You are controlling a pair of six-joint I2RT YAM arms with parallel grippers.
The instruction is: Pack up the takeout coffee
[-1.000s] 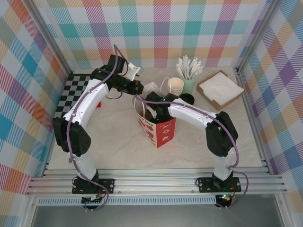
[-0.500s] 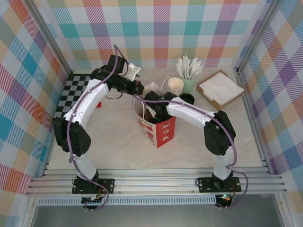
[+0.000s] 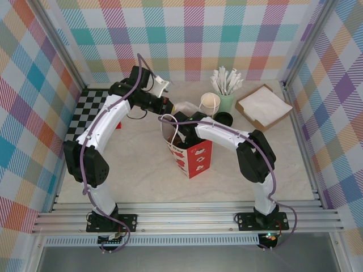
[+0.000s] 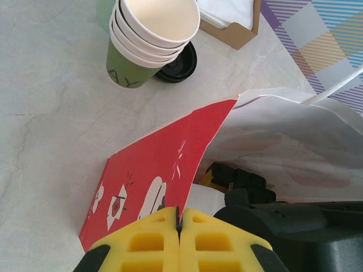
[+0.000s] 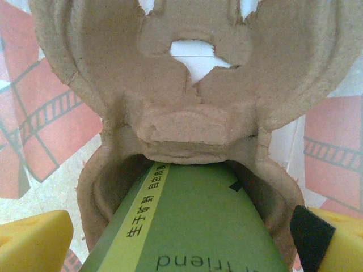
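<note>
My left pincer (image 4: 179, 220): clamped shut on the red bag's (image 4: 153, 170) top edge | my right pincer (image 5: 181, 243): spread wide inside the bag, green cup (image 5: 198, 232) between its fingers | cup sits in cardboard carrier (image 5: 187, 85), just ahead.

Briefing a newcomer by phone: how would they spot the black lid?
Find the red-and-white paper bag mid-table, then the stack of paper cups behind it. The black lid lies flat at the stack's foot, on its right: the only low, dark disc there.
</note>
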